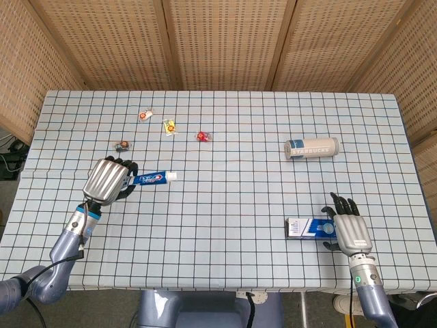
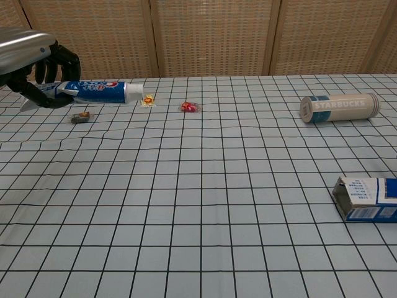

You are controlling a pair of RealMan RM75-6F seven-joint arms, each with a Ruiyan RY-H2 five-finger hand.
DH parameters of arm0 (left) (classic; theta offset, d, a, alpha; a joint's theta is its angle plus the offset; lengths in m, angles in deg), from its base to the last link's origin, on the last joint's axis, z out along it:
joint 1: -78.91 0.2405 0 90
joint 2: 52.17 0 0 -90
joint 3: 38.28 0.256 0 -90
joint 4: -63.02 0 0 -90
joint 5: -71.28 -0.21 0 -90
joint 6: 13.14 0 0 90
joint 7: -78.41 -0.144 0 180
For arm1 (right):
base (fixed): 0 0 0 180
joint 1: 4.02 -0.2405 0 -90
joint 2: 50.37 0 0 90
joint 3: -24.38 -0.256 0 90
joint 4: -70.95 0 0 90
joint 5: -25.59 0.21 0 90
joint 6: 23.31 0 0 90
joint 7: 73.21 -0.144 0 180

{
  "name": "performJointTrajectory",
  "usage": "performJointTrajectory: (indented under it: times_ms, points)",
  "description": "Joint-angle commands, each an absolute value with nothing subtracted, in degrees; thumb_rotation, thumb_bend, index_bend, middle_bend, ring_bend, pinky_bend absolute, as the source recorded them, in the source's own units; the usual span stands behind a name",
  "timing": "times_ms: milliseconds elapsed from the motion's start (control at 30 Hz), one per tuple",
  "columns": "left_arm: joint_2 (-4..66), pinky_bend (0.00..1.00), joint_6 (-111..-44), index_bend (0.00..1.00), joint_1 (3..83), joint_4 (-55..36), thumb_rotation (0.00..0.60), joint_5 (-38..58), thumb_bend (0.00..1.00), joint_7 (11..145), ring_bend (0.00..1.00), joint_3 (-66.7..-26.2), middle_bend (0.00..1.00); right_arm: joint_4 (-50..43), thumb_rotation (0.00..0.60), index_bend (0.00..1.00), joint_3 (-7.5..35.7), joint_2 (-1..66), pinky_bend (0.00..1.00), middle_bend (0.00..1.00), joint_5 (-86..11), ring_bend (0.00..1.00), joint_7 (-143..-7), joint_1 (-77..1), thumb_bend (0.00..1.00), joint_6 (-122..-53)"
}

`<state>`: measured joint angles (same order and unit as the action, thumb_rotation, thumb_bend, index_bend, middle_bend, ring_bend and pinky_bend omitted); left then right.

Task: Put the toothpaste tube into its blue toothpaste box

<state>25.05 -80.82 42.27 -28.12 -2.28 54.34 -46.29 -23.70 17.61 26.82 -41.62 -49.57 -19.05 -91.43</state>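
Observation:
My left hand [image 1: 107, 182] grips the flat tail of the blue and white toothpaste tube [image 1: 151, 178] and holds it level above the table's left side, with the white cap pointing right. In the chest view the same hand [image 2: 31, 59] shows at the upper left, and the tube [image 2: 93, 91] is well off the cloth. The blue toothpaste box [image 1: 308, 228] lies flat near the front right, its open end [image 2: 342, 197] facing left. My right hand [image 1: 347, 231] hovers over the box's right end with its fingers stretched out. Whether it touches the box I cannot tell.
A Starbucks tumbler [image 1: 311, 147] lies on its side at the right rear. Small wrapped candies [image 1: 169, 126] are scattered at the left rear, and a red one [image 1: 203, 137] lies closest to the middle. A dark candy [image 2: 79, 117] lies behind my left hand. The table's front edge runs close to my right hand.

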Motion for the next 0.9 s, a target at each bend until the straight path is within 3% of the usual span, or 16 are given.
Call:
performJointTrajectory:
  times_ms: [33, 267, 433, 533, 700, 800, 900]
  points:
    - [24.69, 0.52, -81.00, 0.88, 42.48, -28.36, 0.600, -2.33, 0.64, 54.38, 0.56, -46.43, 0.59, -21.75, 0.600, 0.29, 17.12, 27.72, 0.07, 0.05, -39.81, 0.00, -50.26, -20.13, 0.21, -89.68]
    - [24.30, 0.52, -80.78, 0.88, 42.74, -28.47, 0.600, -2.12, 0.64, 54.13, 0.56, -46.52, 0.59, -17.53, 0.600, 0.29, 17.47, 29.07, 0.08, 0.06, -37.34, 0.00, -52.04, -20.91, 0.21, -87.06]
    - [24.61, 0.52, -80.54, 0.88, 42.76, -28.38, 0.600, -2.10, 0.64, 53.73, 0.56, -46.48, 0.59, -14.10, 0.600, 0.32, 17.74, 30.69, 0.14, 0.10, -37.10, 0.04, -54.12, -21.35, 0.22, -85.82]
    - [24.80, 0.52, -80.50, 0.88, 42.78, -28.36, 0.600, -2.13, 0.64, 53.63, 0.56, -46.52, 0.59, -11.85, 0.600, 0.40, 17.84, 32.04, 0.23, 0.19, -38.10, 0.14, -55.57, -21.43, 0.22, -86.20]
    - [24.79, 0.52, -80.39, 0.88, 42.85, -28.35, 0.600, -2.14, 0.64, 53.68, 0.56, -46.62, 0.59, -9.23, 0.600, 0.66, 17.56, 34.52, 0.56, 0.49, -42.44, 0.52, -59.52, -21.54, 0.23, -89.03]
    - [24.45, 0.52, -80.36, 0.88, 42.89, -28.61, 0.600, -1.96, 0.64, 54.00, 0.56, -46.96, 0.59, -10.19, 0.600, 0.74, 16.95, 34.70, 0.65, 0.57, -44.70, 0.61, -60.55, -22.12, 0.23, -90.50]
    - [23.97, 0.52, -80.24, 0.88, 42.83, -29.00, 0.600, -1.86, 0.64, 54.13, 0.56, -47.25, 0.59, -12.44, 0.600, 0.76, 16.07, 34.18, 0.68, 0.59, -45.08, 0.64, -59.68, -22.90, 0.23, -90.89]
